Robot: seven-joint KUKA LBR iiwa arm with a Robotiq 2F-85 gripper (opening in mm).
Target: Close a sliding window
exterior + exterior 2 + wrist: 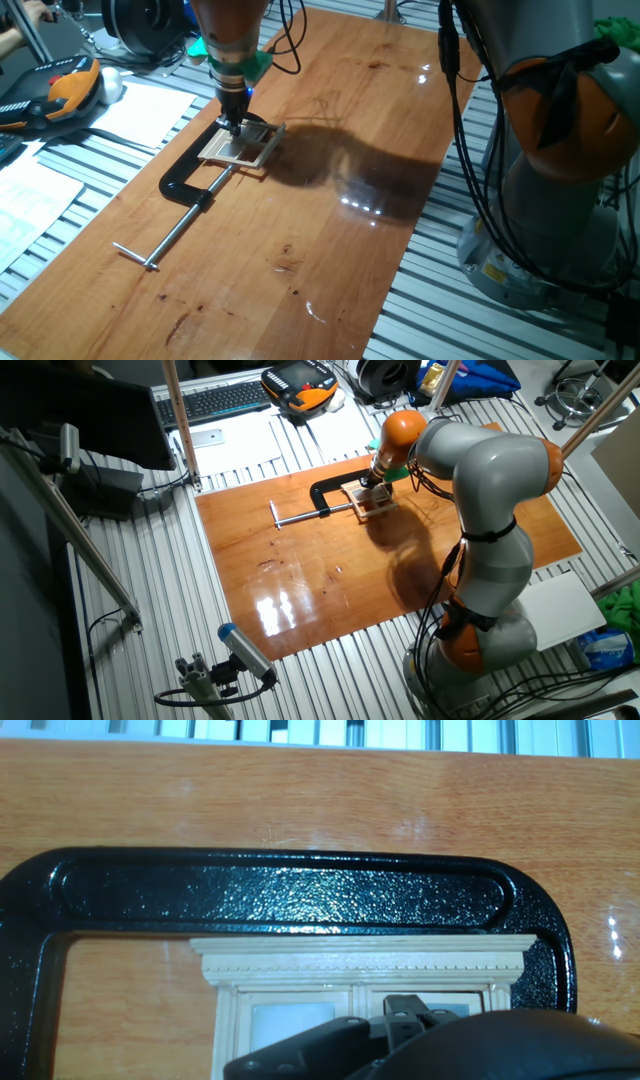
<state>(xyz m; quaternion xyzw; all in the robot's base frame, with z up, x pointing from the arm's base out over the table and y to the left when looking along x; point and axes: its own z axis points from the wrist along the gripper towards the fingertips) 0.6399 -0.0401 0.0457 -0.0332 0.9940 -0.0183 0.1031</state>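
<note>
Nearest your hand camera sat the dark body of the gripper (420,1020), low over the sliding window (365,975), whose pale carved top rail lay partly over the black clamp (280,895). From one fixed view you saw the gripper (233,124) come straight down on the far-left part of the window (243,146), touching it or nearly so. The window lay over the clamp, raised off the wooden table (330,240). The fingers were pressed together, with nothing between them
</note>
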